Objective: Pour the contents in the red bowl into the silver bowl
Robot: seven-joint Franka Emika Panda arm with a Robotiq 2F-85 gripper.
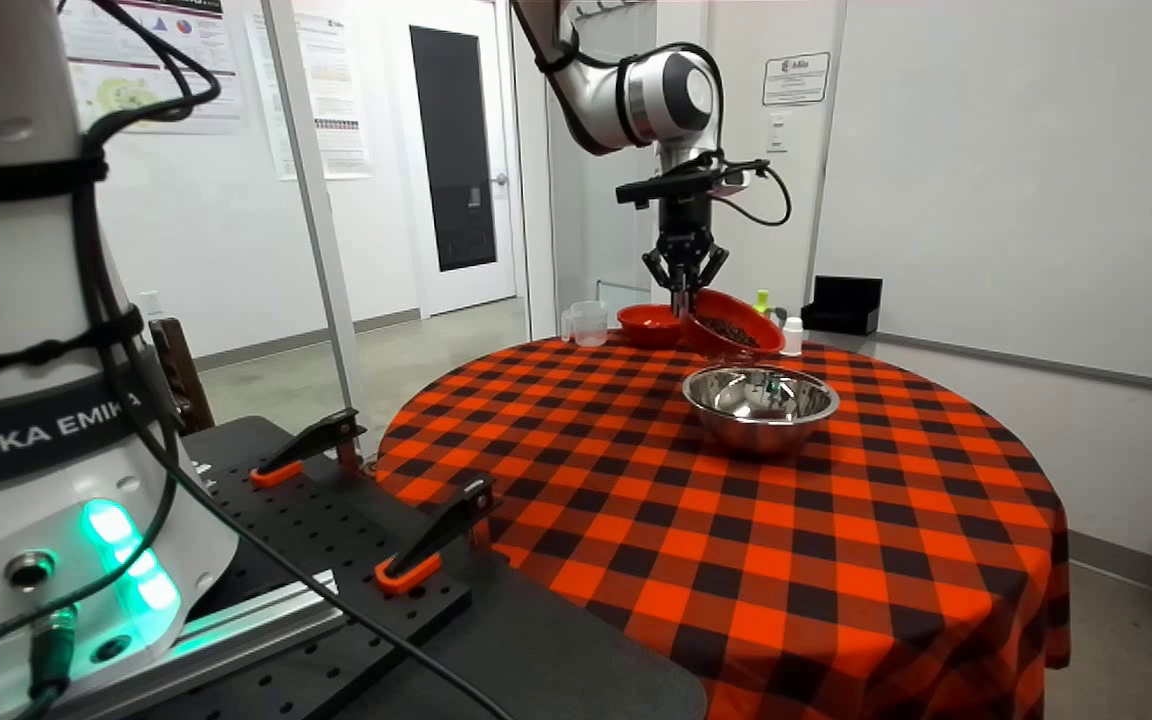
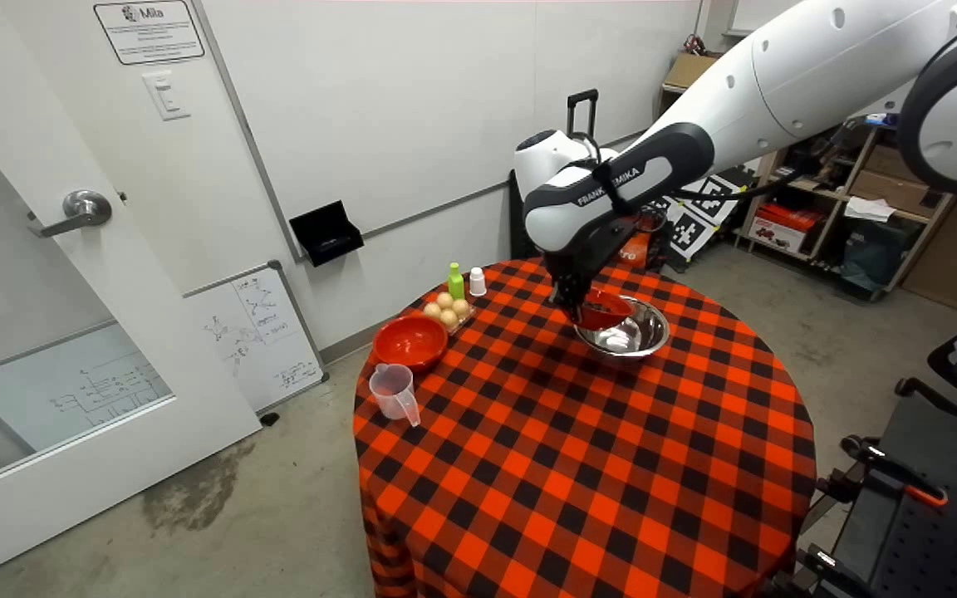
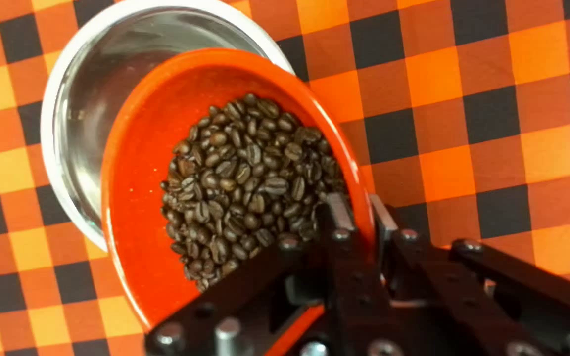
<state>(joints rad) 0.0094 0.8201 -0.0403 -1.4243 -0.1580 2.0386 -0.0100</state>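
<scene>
The red bowl (image 1: 706,338) hangs tilted from my gripper (image 1: 682,300), its low side toward the silver bowl (image 1: 759,432). In the wrist view both fingers of the gripper (image 3: 361,212) pinch the rim of the red bowl (image 3: 136,198), one inside and one outside. Brown coffee beans (image 3: 245,178) lie in the red bowl, gathered on the gripper's side. The silver bowl (image 3: 79,128) stands upright on the table below, partly covered by the red bowl in this view. In an exterior view the red bowl (image 2: 607,309) overlaps the silver bowl (image 2: 653,330). The silver bowl's visible inside shows no beans.
An orange-red bowl (image 2: 409,343) stands near the table edge beside a clear measuring jug (image 2: 394,390). Several eggs (image 2: 448,311), a green bottle (image 2: 455,281) and a white bottle (image 2: 477,282) stand close by. A checkered cloth (image 1: 636,480) covers the round table.
</scene>
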